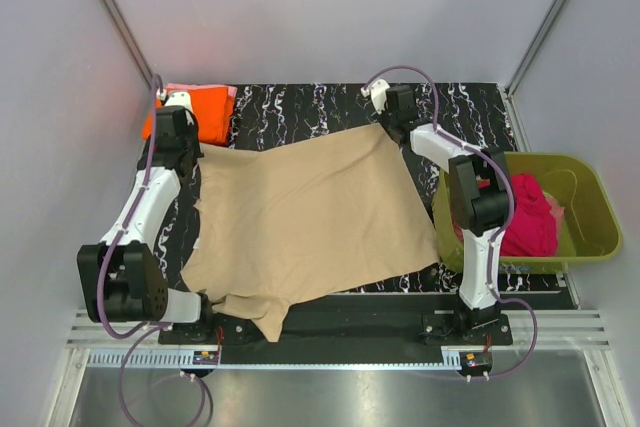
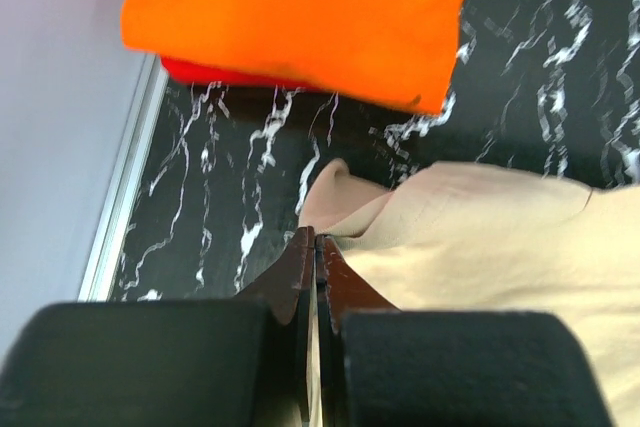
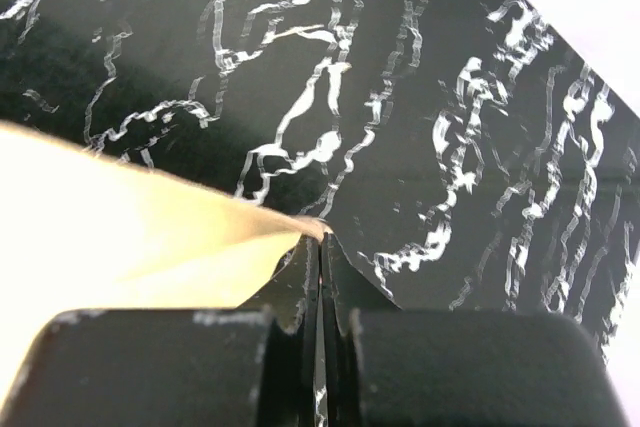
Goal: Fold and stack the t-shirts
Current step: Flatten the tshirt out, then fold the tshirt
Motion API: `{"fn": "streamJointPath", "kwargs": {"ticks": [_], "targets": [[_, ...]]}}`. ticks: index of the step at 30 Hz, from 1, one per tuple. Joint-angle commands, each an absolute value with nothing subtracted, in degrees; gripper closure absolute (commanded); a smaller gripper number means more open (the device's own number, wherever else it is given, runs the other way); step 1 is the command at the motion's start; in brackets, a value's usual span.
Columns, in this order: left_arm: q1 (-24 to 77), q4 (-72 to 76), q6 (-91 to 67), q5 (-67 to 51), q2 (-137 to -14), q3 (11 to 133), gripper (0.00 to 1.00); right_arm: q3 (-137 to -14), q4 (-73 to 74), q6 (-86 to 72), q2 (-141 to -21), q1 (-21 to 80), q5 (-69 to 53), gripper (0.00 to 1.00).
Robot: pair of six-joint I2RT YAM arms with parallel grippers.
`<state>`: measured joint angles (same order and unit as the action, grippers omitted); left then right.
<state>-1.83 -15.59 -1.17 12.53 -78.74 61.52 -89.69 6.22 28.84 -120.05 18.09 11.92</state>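
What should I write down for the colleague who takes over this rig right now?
Left tool: shut on one far corner of the tan-beige cloth t-shirt.
Right tool: shut on the other far corner.
That shirt lies spread, unfolded, on the black marbled mat.
Done: bright orange folded t-shirt, far left.
Left: fold and stack the tan one, then the magenta-red cloth in the olive-green plastic tub.

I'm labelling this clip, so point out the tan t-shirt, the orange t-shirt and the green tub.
tan t-shirt (image 1: 310,217), top view, middle of the spread cloth.
orange t-shirt (image 2: 300,17), left wrist view, middle of its top face.
green tub (image 1: 587,205), top view, bare inner wall, right side.
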Motion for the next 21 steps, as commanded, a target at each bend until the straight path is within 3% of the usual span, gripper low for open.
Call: {"fn": "streamJointPath", "kwargs": {"ticks": [1,12,21], "targets": [[-1.7,-18.0,-1.6,16.2,-78.5,61.3,1.0,-85.0,-3.6,34.4,-115.9,17.9,7.8,1.0],[-1.8,-27.7,-8.8,18.2,-73.4,59.2,1.0,-77.0,-8.8,36.4,-110.7,15.8,-3.7,1.0],[-1.8,-30.8,-14.3,20.0,-66.3,55.2,1.0,-73.0,-10.1,41.2,-109.1,15.2,-4.9,1.0]]}}
